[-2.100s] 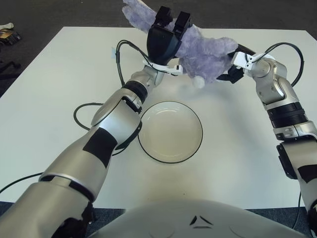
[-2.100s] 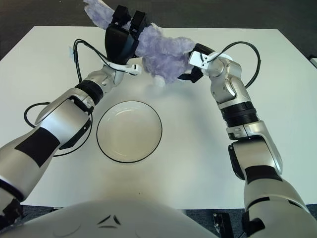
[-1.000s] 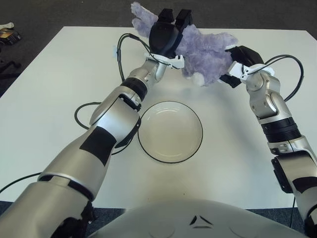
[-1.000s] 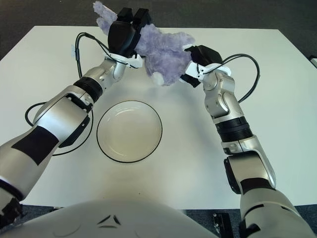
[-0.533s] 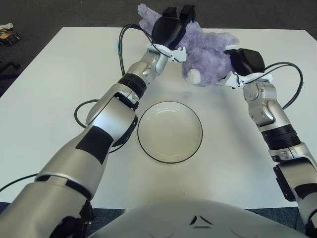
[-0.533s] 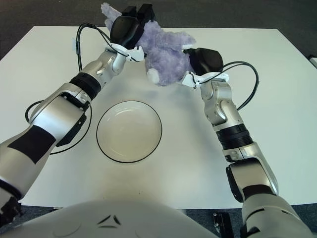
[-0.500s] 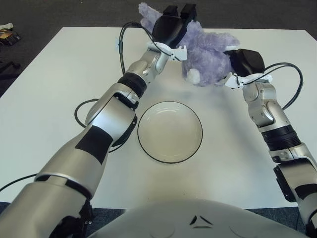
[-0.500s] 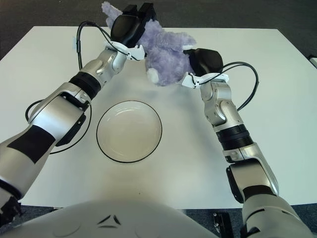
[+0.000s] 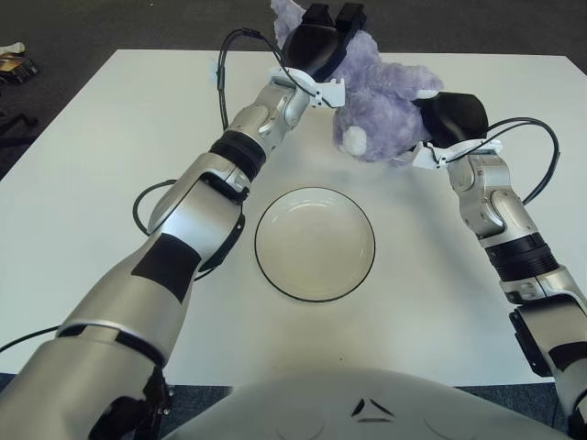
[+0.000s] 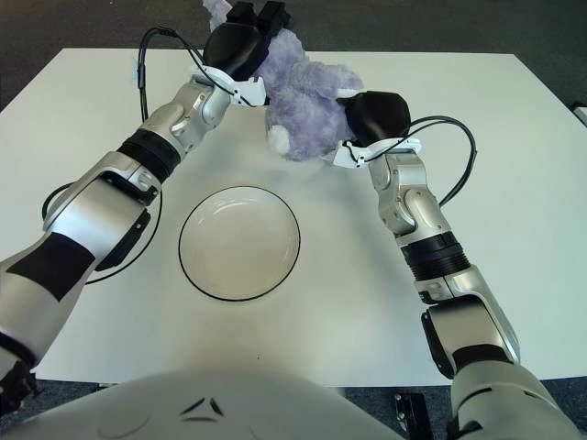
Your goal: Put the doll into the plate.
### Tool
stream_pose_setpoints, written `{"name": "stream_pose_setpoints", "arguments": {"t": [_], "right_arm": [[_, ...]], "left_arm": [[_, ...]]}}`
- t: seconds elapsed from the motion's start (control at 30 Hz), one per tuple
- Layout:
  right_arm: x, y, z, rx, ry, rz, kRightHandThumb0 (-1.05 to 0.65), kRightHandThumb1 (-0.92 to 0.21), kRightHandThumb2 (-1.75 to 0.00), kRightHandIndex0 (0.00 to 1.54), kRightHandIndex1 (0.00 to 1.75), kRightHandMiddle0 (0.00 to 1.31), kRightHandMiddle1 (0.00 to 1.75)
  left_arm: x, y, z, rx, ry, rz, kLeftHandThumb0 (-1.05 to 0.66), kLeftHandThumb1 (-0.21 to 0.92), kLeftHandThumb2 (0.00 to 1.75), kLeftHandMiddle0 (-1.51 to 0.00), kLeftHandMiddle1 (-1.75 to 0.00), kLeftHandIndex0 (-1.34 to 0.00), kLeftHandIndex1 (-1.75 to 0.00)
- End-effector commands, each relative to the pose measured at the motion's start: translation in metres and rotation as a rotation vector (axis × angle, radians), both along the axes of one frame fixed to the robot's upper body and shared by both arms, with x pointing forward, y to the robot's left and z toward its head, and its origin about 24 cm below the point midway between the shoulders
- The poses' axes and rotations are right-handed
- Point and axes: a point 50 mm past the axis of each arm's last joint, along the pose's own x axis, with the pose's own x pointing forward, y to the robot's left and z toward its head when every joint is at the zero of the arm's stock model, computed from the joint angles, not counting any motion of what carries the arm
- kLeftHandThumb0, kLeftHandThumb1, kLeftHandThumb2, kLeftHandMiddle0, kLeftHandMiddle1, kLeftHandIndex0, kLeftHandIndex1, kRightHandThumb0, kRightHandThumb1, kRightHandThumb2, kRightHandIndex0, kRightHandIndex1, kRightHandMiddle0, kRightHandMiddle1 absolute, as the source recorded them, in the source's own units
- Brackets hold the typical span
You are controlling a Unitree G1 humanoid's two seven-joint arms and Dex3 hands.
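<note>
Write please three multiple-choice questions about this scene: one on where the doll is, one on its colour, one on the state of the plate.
1. Where is the doll?
A. In the plate
B. Between the two hands, beyond the plate
C. On the floor

2. What colour is the doll?
A. Purple
B. Green
C. Red

3. What is the state of the plate?
A. Holding the doll
B. Upside down
C. Empty, upright on the table

Answers:
1. B: the left hand and the right hand hold it at the far side of the table.
2. A: its fur is pale purple.
3. C: the white inside of the plate shows bare.
</note>
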Motion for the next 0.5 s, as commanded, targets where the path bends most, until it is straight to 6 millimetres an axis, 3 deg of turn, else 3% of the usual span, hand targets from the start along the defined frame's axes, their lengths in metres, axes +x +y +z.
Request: {"name": "stream_pose_setpoints", "arguments": {"t": [0.0,0.1,0.23,0.47], "right_arm": [[-0.005,0.007,0.001,-0.041,-0.035,0.027,0.5,-0.25,-1.39,0.67,1.73,1.03,1.75],[-0.006,0.009,0.001,-0.06,-0.041,0.025,0.47,-0.31,-1.28,0.63,1.7,1.04,1.75],[-0.008,0.012,0.001,-0.085,-0.05,0.021,0.42,-0.5,-0.98,0.56,1.6,1.04,1.75],[-0.011,0.016,0.002,-0.148,-0.067,0.005,0.38,-0.7,-0.68,0.47,1.55,1.04,1.75]], "left_arm": [[-0.002,0.0,0.01,0.038,0.024,-0.044,-0.59,0.32,0.9,-0.06,-1.04,0.0,-0.73],[-0.005,0.001,0.02,0.066,0.064,-0.076,-0.62,0.34,0.86,-0.05,-1.04,0.0,-0.72],[-0.013,0.001,0.035,0.101,0.117,-0.129,-0.62,0.33,0.86,-0.02,-1.0,0.0,-0.7],[-0.013,0.002,0.034,0.191,0.217,-0.183,-0.67,0.32,0.84,0.0,-0.82,0.0,-0.59]]}}
